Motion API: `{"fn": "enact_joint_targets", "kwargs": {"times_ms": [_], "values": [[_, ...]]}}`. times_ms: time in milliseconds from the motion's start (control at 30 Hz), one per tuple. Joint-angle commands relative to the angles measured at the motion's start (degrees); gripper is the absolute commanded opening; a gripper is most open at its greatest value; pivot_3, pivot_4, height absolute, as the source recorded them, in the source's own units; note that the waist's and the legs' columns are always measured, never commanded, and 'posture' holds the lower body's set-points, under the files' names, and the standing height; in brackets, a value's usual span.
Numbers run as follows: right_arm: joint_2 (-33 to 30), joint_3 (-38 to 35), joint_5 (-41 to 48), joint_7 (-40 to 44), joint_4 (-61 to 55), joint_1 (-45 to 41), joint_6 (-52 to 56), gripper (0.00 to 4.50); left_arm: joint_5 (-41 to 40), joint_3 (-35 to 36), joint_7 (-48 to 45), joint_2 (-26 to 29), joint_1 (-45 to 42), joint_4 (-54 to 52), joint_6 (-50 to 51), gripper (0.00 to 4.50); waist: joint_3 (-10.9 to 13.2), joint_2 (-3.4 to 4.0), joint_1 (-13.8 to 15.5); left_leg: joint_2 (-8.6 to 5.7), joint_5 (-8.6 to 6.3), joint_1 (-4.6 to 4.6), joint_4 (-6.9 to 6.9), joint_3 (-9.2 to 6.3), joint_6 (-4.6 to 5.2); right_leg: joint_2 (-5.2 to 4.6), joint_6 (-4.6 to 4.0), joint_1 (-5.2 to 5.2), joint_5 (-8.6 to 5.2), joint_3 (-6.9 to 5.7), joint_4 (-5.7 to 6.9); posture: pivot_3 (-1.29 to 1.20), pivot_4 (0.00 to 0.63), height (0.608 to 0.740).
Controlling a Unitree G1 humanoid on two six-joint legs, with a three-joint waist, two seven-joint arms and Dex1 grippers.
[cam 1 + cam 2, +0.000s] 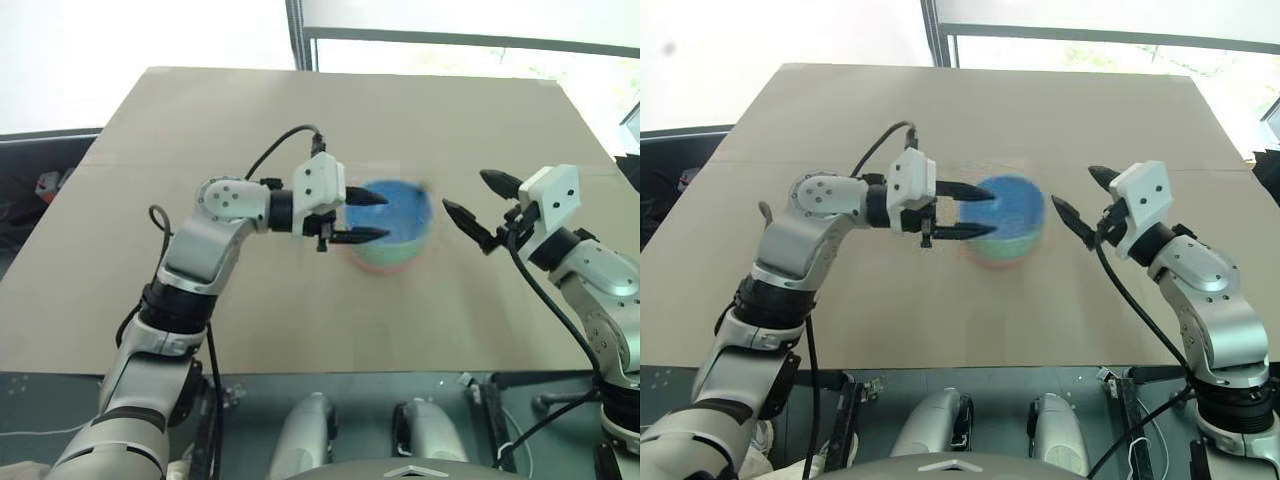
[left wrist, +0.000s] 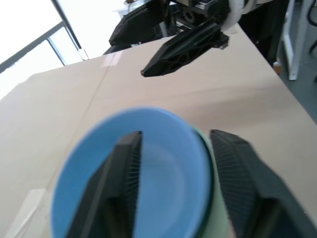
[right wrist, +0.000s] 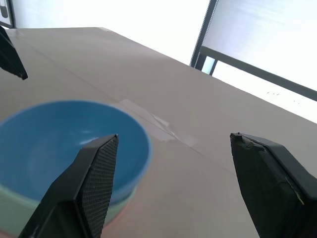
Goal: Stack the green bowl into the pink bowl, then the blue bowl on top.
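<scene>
The glossy sky-blue round bowl (image 1: 392, 210) sits on top of the stack, nested in the pale mint-green bowl (image 1: 398, 249), with a salmon-pink rim (image 1: 372, 268) showing at the base. The stack stands mid-way across the tan cardboard tabletop (image 1: 300, 110), far from every edge. The left gripper (image 1: 366, 216) hovers at the stack's left side, its 2 black fingers apart, 1 over the blue rim. The right gripper (image 1: 478, 201) hangs spread wide, off to the stack's right, bare board between.
</scene>
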Motion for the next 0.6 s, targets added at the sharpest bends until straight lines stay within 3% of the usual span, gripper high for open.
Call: {"fn": "enact_joint_targets", "kwargs": {"times_ms": [33,233,367,400,500,600], "values": [[0.01,-1.4,-0.14,-0.83,-2.45,0.51,-1.45,3.77,-2.9,3.82,0.48,0.19,-1.95,-0.61,1.77,4.47,0.0,0.0,-0.1,0.0,-0.01,0.0,0.0,0.0,0.01,0.0,0.0,0.0,0.0,0.01,0.0,0.0,0.15,0.74],[-0.69,-0.69,-0.87,0.11,-1.67,1.94,-2.31,3.77,-5.81,11.03,8.31,-1.53,-0.32,0.98,5.51,4.47,0.0,0.0,-0.2,0.02,-0.01,0.02,-0.01,0.0,0.01,0.01,0.0,0.0,0.0,0.01,0.0,0.0,0.15,0.74],[-1.7,0.03,-0.02,3.01,-0.68,3.17,-2.35,3.77,-1.31,13.22,13.49,-2.93,3.1,3.0,-1.88,4.47,0.0,0.0,-0.16,0.1,-0.01,0.04,0.02,0.0,0.01,-0.02,0.0,0.02,0.0,0.01,0.0,0.0,0.15,0.74],[-1.42,-0.17,2.42,4.66,-0.23,3.21,-1.18,3.77,-3.6,14.43,12.79,-2.78,4.73,2.63,-0.24,4.47,0.0,0.0,-0.18,0.04,-0.01,0.04,0.02,-0.01,0.01,-0.02,0.0,0.02,0.0,0.01,0.01,0.0,0.15,0.74],[-2.61,-1.09,5.23,8.38,0.57,4.81,-0.4,4.46,-4.22,15.92,14.72,-2.62,9.95,0.45,0.81,4.5,0.0,0.0,-0.24,0.1,-0.01,0.03,-0.01,0.0,0.01,-0.01,0.0,0.01,0.0,0.01,0.01,0.0,0.15,0.74],[-4.75,-3.74,5.38,10.13,1.63,8.41,-0.76,4.46,-7.22,17.3,14.81,-0.47,15.79,-4.5,6.2,4.5,0.0,0.0,-0.09,0.17,-0.01,0.03,-0.03,-0.02,0.02,-0.03,0.0,0.02,0.0,-0.01,0.01,0.0,0.15,0.74]]}}
